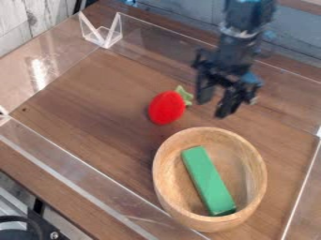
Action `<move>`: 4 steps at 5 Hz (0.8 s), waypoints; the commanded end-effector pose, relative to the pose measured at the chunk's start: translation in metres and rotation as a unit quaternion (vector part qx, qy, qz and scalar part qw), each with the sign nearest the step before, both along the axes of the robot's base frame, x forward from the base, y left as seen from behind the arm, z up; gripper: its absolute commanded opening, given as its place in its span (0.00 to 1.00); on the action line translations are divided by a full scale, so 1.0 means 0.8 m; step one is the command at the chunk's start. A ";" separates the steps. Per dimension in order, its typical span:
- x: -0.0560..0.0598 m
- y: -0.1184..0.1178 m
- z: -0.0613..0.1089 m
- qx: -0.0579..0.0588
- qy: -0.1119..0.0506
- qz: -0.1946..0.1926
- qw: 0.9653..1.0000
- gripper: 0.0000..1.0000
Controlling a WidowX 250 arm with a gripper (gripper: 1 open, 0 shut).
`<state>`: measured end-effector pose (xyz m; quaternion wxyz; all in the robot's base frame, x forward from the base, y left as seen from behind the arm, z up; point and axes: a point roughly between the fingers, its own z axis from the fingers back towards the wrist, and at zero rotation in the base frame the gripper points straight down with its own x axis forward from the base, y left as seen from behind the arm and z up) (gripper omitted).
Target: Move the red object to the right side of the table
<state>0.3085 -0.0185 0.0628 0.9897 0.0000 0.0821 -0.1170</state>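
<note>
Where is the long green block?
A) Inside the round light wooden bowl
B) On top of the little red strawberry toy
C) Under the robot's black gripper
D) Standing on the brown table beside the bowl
A: the green block lies inside the round wooden bowl, with the bowl's rim all around it.

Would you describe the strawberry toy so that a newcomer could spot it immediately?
On the dark brown wooden tabletop, find the round light wooden bowl. Just beyond its upper-left rim in the view lies a small, bright red strawberry toy with a green leafy top. Unlike the green rectangular block, it is rounded, red and outside the bowl.
</note>
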 end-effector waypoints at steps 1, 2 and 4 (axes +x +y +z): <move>0.005 0.051 0.016 0.006 -0.048 0.016 0.999 1.00; 0.007 0.054 0.003 0.003 -0.054 0.012 0.998 1.00; 0.011 0.066 -0.025 -0.007 -0.056 0.010 0.998 0.00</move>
